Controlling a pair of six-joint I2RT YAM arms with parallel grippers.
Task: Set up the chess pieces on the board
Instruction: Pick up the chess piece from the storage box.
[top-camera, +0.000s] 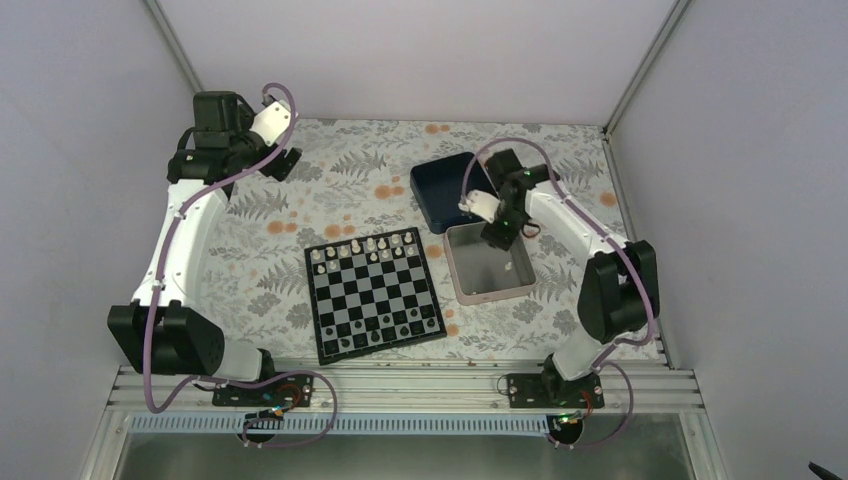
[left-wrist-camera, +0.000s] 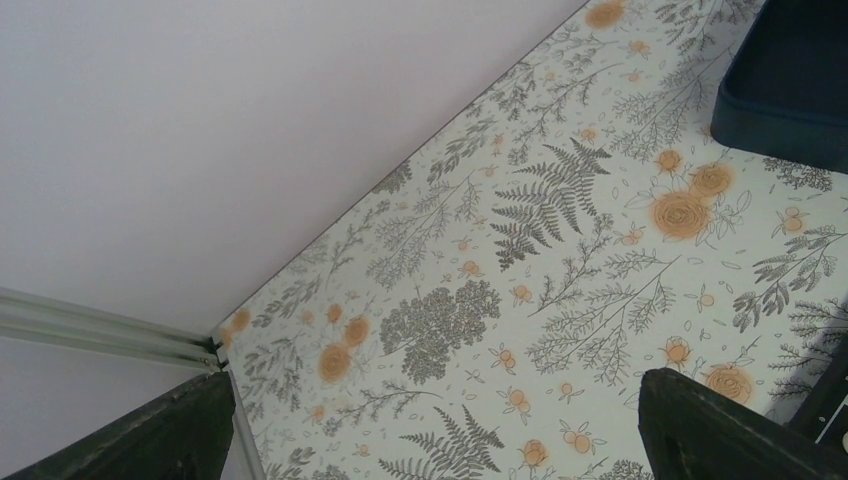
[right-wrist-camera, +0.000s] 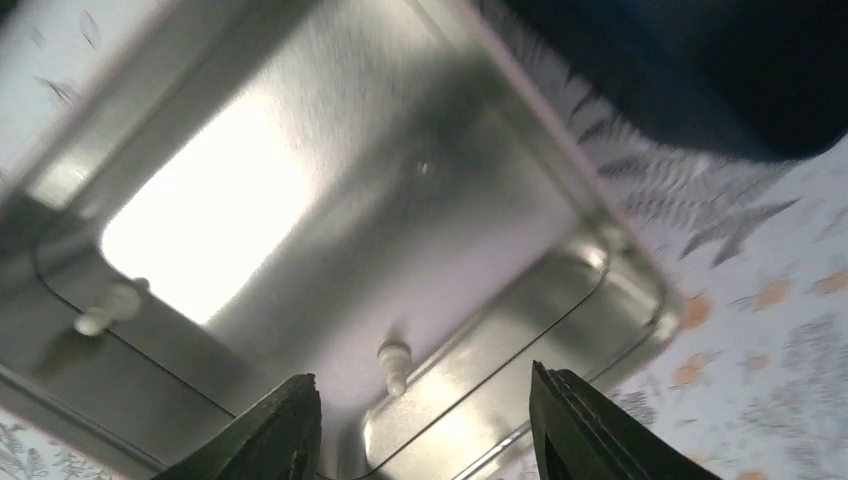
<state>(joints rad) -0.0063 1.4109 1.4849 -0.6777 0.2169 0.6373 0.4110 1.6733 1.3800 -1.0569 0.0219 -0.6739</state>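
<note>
Two small cream-white chess pieces (right-wrist-camera: 395, 365) lie on their sides on the floor of the silver rectangular metal tin (right-wrist-camera: 620, 290) straight below my right tool (right-wrist-camera: 425, 435). One is just ahead of the gap between my jaws, and the other is off to my left, near the tin's wall. My right tool hangs over the tin with its jaws parted and nothing between them, and neither jaw touches a piece. Past the tin's far rim from my right tool sits the dark blue square box (right-wrist-camera: 720, 70), close beside the tin on the floral-patterned surface (right-wrist-camera: 780, 330). To the left of my right tool, near the tin, lies the flat black-and-grey checkered chessboard (top-camera: 373, 292). More cream-white pieces stand in its far rows and tiny black pieces (top-camera: 385, 330) in its near rows. My left tool (left-wrist-camera: 440, 445) is spread as wide as it goes and holds nothing. It hovers over bare floral surface near the far left corner, well apart from the chessboard, with the blue box ahead of it and to its right.
</note>
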